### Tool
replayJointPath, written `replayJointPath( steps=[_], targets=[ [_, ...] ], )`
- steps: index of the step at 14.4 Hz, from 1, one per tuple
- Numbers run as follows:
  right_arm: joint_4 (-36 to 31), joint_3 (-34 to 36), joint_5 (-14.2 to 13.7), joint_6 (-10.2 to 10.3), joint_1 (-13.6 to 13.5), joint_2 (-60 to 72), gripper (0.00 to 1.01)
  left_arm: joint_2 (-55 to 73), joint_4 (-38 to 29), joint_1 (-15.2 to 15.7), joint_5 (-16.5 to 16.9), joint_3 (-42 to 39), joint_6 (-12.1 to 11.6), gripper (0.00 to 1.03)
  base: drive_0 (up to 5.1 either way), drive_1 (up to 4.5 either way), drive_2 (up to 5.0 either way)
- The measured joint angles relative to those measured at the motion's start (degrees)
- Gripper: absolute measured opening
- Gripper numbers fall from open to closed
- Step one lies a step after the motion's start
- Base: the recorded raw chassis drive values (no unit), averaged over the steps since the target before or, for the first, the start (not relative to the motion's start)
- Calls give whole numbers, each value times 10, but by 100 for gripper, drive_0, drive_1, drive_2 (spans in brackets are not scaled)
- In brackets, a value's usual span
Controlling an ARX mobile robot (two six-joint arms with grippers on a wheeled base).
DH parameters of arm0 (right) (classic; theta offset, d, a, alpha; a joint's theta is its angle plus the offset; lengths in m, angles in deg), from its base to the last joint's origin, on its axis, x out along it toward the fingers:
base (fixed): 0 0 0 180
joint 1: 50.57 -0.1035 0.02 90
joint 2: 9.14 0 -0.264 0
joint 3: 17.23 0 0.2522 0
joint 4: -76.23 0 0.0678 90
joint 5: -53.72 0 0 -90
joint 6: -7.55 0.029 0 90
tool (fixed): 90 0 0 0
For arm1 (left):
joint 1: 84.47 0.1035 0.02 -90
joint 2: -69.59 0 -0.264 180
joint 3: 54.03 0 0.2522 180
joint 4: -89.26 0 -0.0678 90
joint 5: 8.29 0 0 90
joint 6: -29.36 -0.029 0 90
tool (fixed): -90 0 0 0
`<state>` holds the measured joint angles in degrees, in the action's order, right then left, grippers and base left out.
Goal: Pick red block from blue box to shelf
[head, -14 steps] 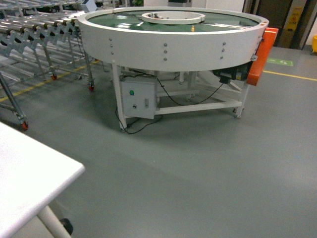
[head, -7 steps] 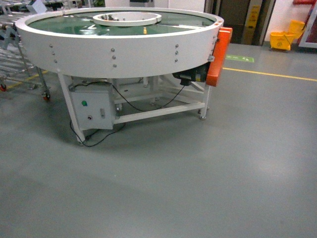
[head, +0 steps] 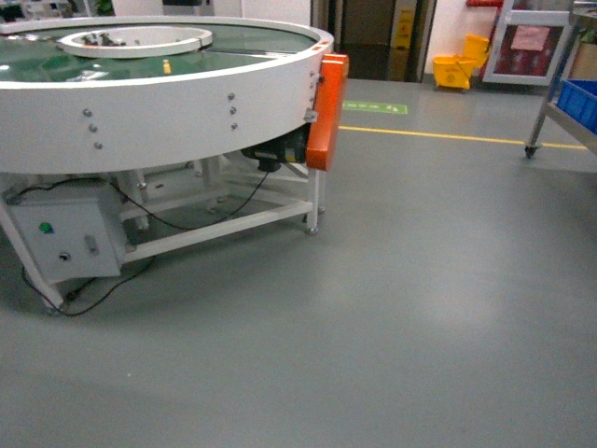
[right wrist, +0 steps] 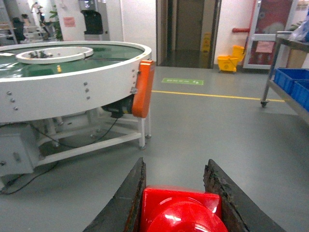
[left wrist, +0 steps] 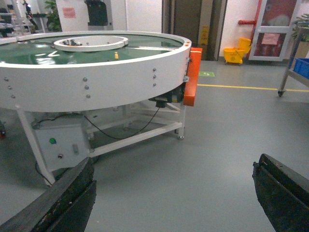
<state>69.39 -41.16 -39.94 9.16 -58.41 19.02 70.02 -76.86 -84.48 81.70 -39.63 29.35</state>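
Note:
The red block (right wrist: pixel 181 210), glossy with a round stud, sits between the dark fingers of my right gripper (right wrist: pixel 175 163), which is shut on it above the grey floor. My left gripper (left wrist: pixel 175 164) is open, its fingers far apart with only floor between them. The shelf (head: pixel 552 84) shows as a shiny steel post on a caster at the far right of the head view. It is also at the right edge for both wrist cameras, shelf (right wrist: pixel 270 67) and shelf (left wrist: pixel 288 63). The blue box is out of view. Neither gripper shows in the head view.
A big round white conveyor table (head: pixel 168 103) with a green top stands at the left, with an orange guard (head: pixel 326 112), a grey control box (head: pixel 65 238) and a loose cable beneath. Blue crates (head: pixel 583 101) rest on the shelf. A yellow mop bucket (head: pixel 457 67) stands by the far door.
The head view has swung to the right: the white table and roller racks left the view, the round table slid left, and the shelf with blue crates appeared at the right edge.

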Motion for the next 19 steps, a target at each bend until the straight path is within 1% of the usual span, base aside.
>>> replayJointPath(
  steps=[2, 14, 19],
  targets=[
    [-1, 0, 0, 0, 0, 0, 28, 0, 0, 0, 0, 0, 0, 98, 141, 63, -631],
    [0, 0, 0, 0, 0, 1, 28, 0, 1, 0, 0, 0, 0, 98, -164, -164, -164],
    [0, 0, 0, 0, 0, -1, 28, 0, 1, 0, 0, 0, 0, 98, -164, 248, -577]
  ],
)
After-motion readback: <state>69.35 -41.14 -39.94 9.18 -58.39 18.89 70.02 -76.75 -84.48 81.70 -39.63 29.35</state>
